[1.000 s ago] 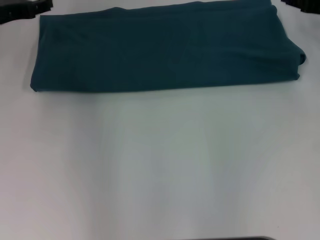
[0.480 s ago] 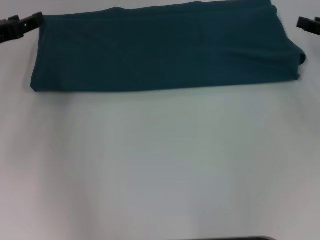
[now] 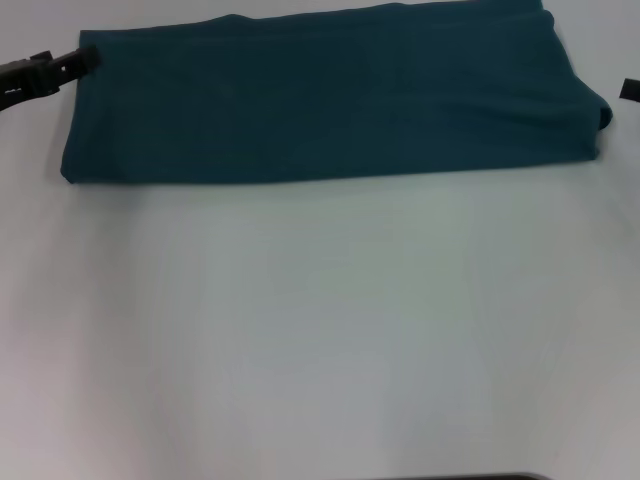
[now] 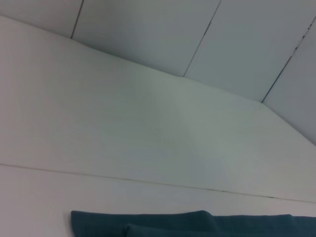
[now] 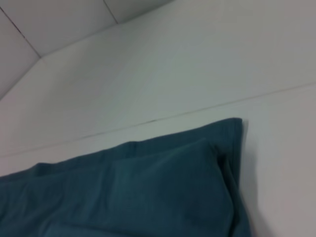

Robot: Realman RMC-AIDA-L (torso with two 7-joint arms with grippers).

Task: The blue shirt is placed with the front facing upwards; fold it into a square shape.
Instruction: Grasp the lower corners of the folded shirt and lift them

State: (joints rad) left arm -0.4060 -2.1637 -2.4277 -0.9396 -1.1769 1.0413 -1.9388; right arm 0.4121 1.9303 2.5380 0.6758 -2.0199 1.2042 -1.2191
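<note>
Teal blue shirt [image 3: 330,95], plain side up

One blue shirt [image 3: 330,95], folded into a long band, toward twelve o'clock on one white counter [image 3: 320,330]. Two tools: left tool [image 3: 45,72] at ten o'clock, right tool [image 3: 631,90] at two o'clock.

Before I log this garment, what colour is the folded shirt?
Plain dark teal-blue shirt, best seen in the head view.
</note>
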